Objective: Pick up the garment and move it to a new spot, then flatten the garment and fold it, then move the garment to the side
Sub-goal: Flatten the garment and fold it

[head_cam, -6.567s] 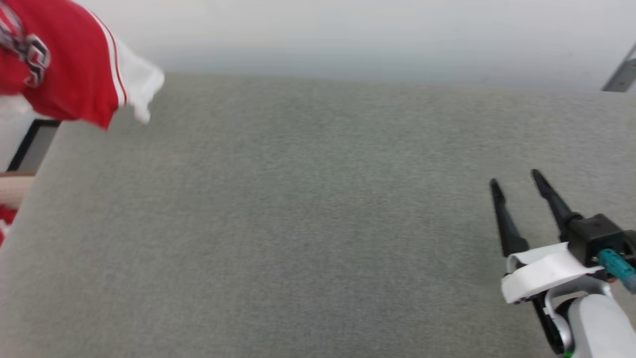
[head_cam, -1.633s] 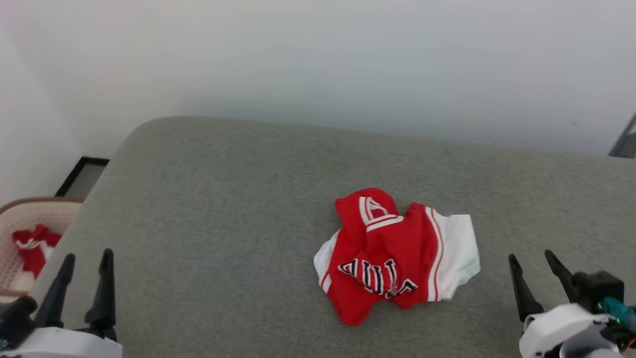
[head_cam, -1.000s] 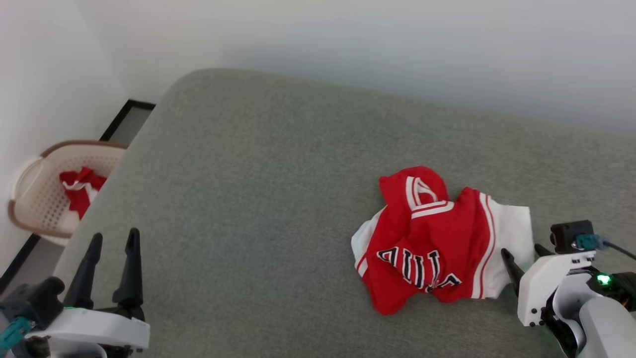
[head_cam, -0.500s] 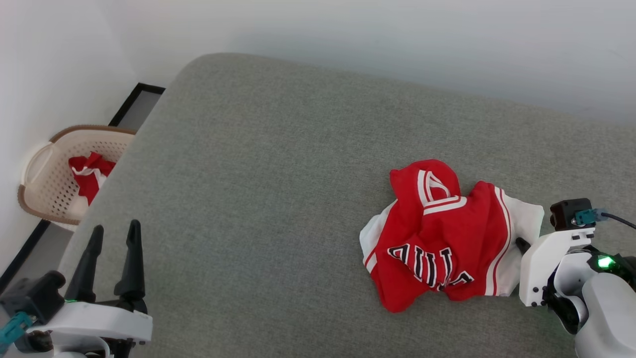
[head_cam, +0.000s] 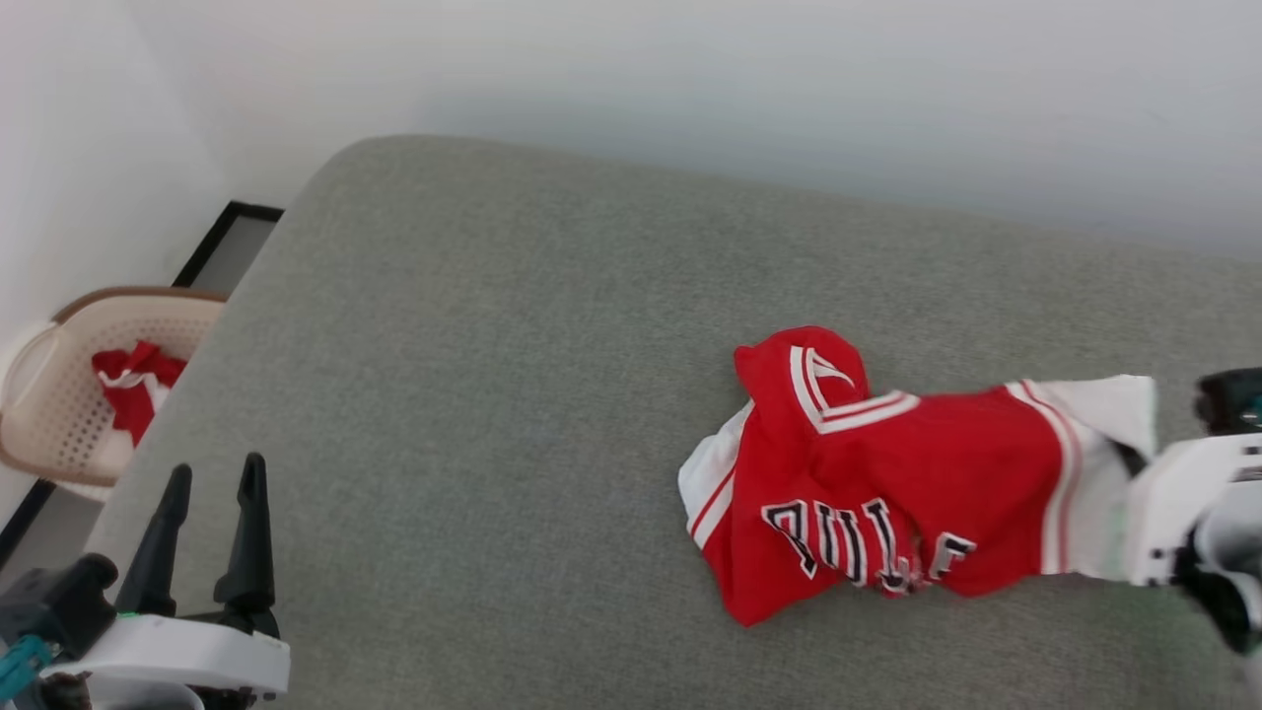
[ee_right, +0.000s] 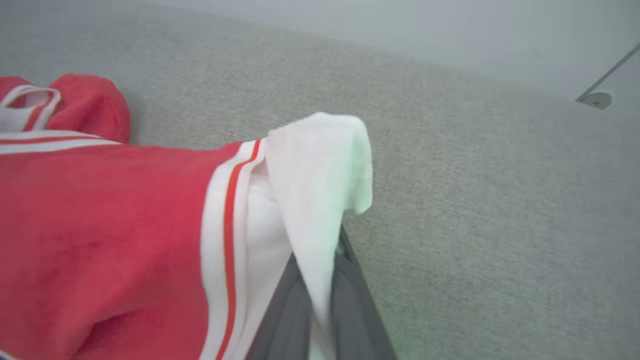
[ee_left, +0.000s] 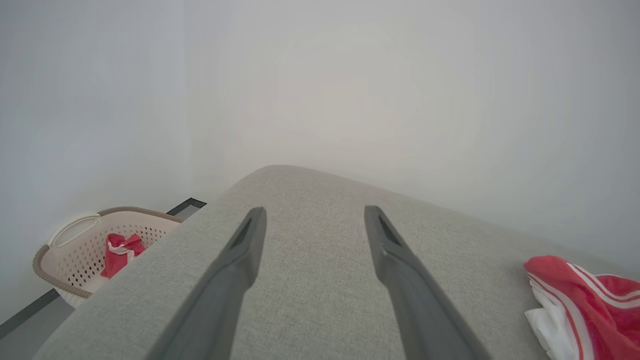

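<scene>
The red garment [head_cam: 887, 493], with black lettering, lies crumpled on the grey cushioned surface [head_cam: 493, 394], right of centre. Its white sleeve is drawn out toward the right. My right gripper [head_cam: 1122, 460] is shut on that sleeve; in the right wrist view the two fingers [ee_right: 345, 300] pinch the white cloth between them, and the garment [ee_right: 100, 225] stretches off to the left. My left gripper [head_cam: 217, 471] stands open at the lower left, far from the garment and holding nothing. In the left wrist view this gripper [ee_left: 315, 212] hovers over bare cushion, with the garment [ee_left: 590, 300] at the right edge.
A beige perforated basket [head_cam: 49, 434] stands on the floor left of the cushion, with a small red-and-white cloth [head_cam: 128, 385] inside; the basket [ee_left: 75, 245] also appears in the left wrist view. A pale wall runs behind the cushion. A metal leg [ee_right: 600, 85] stands at the far right.
My right gripper has closed on the white sleeve and pulled it rightward, stretching the garment out. The head camera has shifted a little. The left gripper has come down and opened.
</scene>
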Tool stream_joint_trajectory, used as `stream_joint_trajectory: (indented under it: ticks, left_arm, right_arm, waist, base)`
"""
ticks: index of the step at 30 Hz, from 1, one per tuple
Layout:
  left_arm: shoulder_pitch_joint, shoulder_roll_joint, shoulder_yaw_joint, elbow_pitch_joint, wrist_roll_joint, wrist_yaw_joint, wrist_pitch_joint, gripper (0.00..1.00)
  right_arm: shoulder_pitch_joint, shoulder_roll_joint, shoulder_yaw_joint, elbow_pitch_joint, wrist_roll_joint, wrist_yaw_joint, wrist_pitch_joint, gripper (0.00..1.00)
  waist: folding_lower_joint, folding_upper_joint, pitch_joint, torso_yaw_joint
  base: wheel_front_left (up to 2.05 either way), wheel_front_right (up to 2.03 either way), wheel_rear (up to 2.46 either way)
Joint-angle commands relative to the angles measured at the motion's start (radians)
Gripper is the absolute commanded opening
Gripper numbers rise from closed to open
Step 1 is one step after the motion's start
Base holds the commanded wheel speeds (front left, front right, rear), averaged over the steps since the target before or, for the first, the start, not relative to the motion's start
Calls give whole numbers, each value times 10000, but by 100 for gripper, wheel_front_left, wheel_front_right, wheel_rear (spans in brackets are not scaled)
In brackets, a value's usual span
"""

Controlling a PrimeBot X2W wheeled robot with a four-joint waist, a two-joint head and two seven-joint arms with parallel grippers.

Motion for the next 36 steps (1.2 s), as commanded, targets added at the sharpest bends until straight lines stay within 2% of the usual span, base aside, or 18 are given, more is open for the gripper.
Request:
stream_joint_trajectory:
  ticks: [1,12,19,20,22,24,26,27,32,36]
  left_arm:
    - [106,11,27,0,37,-14,1,100]
    - [56,80,-36,-11,-58,-15,1,100]
    - [-86,130,-169,35,-70,-15,1,100]
    - [-109,133,-205,49,-83,-15,1,100]
    - [-127,155,-255,80,-117,-15,1,100]
    - [-160,168,-302,110,-161,-15,1,100]
    - [-201,203,-382,131,-180,-15,1,100]
    - [-219,218,-402,136,-204,-15,1,100]
    - [-204,361,-554,152,-293,-15,1,100]
    - [-117,612,-808,169,-433,-15,1,100]
  right_arm:
    - [308,-269,-267,-328,46,-18,147,0]
    - [1380,-1159,-1905,-1106,-135,-18,708,0]
    - [1587,-972,-2560,-332,-384,-18,619,0]
    - [1546,-926,-2563,-123,-410,-18,587,3]
    - [1370,-865,-2542,271,-453,-18,457,31]
    - [1239,-769,-2546,709,-531,-18,355,53]
    - [1108,-688,-2488,1130,-531,-18,285,93]
    - [1023,-680,-2462,1272,-524,-18,228,100]
    - [626,-645,-2218,1797,-433,-18,168,100]
    - [446,-694,-2052,1713,-241,-18,266,100]
  waist:
    - [0,0,-132,-203]
    - [0,0,-191,-501]
    - [0,0,-149,-503]
    - [0,0,-143,-490]
    - [0,0,-130,-477]
    - [0,0,-125,-465]
    - [0,0,-124,-460]
    - [0,0,-128,-467]
    - [0,0,-231,-597]
    - [0,0,-382,-852]
  base:
    - [0,0,0]
    - [0,0,0]
    - [0,0,0]
    - [0,0,0]
    - [0,0,0]
    - [0,0,0]
    - [0,0,0]
    - [0,0,0]
    - [0,0,0]
    - [0,0,0]
